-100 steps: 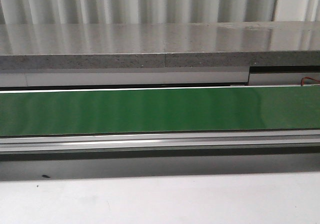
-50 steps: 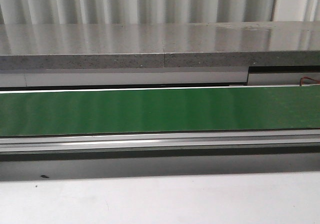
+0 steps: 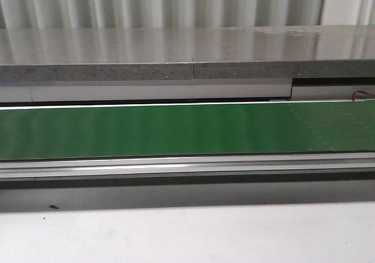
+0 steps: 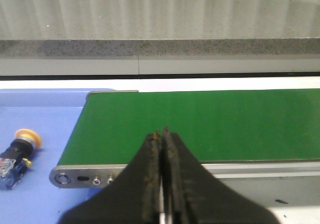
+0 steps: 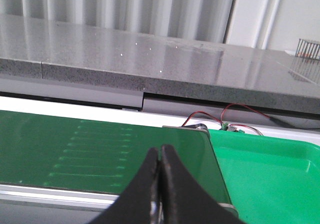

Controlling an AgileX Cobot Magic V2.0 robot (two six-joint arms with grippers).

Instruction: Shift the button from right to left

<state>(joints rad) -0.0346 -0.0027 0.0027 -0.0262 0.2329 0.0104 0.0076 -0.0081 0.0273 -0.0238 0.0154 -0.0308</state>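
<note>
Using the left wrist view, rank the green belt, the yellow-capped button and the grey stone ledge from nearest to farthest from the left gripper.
1. Green belt, just beyond the left gripper.
2. Yellow-capped button, off to the side on the blue surface.
3. Grey stone ledge, behind the belt.

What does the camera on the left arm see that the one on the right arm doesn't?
Only the left wrist view shows the button, lying on its side on a blue surface beside the belt's end, and the left gripper, shut. Only the right wrist view shows a green bin, red wires and the right gripper, shut. Both show the green belt and the grey stone ledge.
</note>
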